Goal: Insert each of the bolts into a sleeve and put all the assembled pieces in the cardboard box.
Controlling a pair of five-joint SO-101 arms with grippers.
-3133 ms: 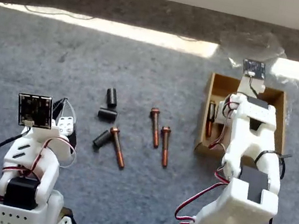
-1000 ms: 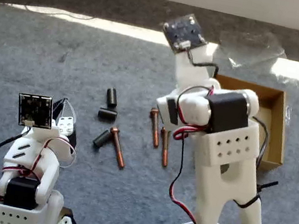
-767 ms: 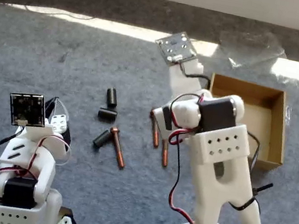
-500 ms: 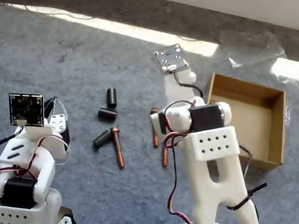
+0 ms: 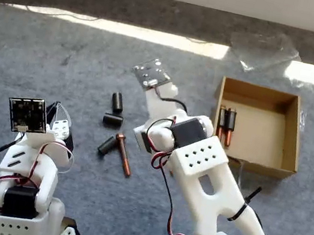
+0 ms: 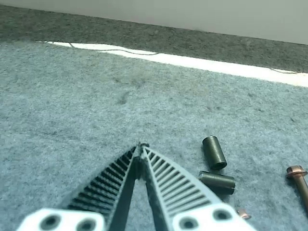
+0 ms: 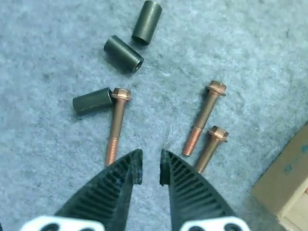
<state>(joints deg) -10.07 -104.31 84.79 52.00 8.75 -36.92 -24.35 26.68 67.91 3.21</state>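
1. Your right hand (image 7: 150,168) hangs slightly open and empty over the grey worktop (image 7: 250,43), between a lone bolt (image 7: 115,126) and a pair of bolts (image 7: 202,119).
2. Your left hand (image 6: 140,154) is closed on nothing, near two sleeves (image 6: 214,152).
3. Likely risk: the lone bolt's head lies against a third sleeve (image 7: 93,101), so a skewed grip could roll both away.
4. Open worktop lies around them. The cardboard box (image 5: 246,165), holding two assembled pieces (image 5: 229,127), stands beyond the pair.

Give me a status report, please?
Left gripper shut, empty. Right gripper slightly open, above three loose copper bolts. Three dark cylindrical sleeves unfilled; two pieces in brown cardboard box. Nothing blocking.
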